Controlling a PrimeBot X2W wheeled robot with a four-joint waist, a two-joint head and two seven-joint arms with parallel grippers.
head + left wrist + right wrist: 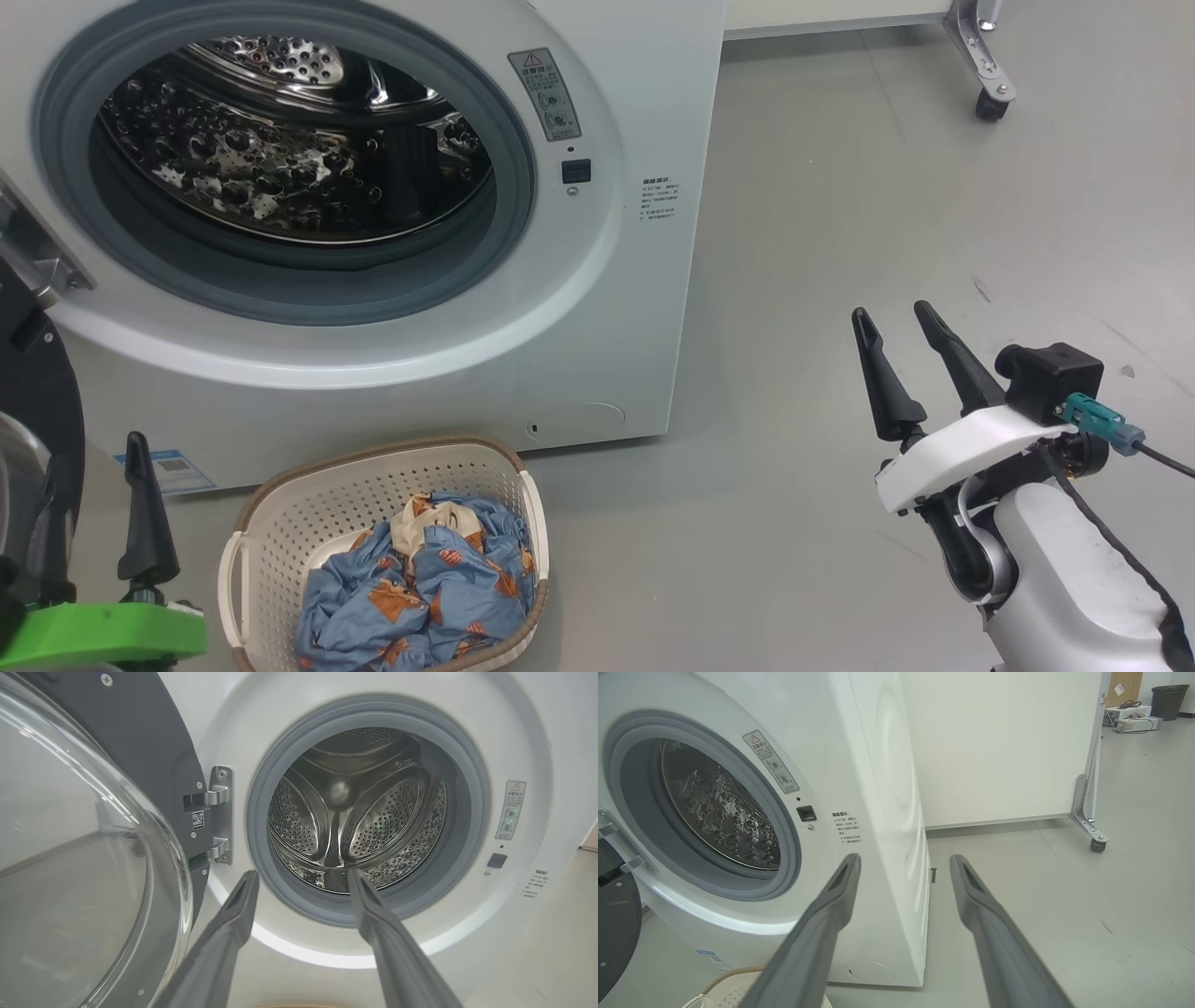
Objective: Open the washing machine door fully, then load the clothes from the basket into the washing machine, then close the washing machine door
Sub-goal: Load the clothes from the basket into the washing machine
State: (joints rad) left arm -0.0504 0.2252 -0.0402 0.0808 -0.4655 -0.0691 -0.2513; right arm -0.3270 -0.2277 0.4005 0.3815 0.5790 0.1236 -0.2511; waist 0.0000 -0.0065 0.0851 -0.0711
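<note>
Both jaws we hold splayed, empty: left gripper [302, 876] beside the open washing machine door [70, 858], right gripper [892, 314] at right; clothes [420, 588] in basket [373, 476].

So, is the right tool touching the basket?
Apart. The head view shows the right tool open above the floor, with a wide gap to the basket.

Glossy perforated steel drum [355, 816]; perforated plastic basket [308, 504] holding cloth.
</note>
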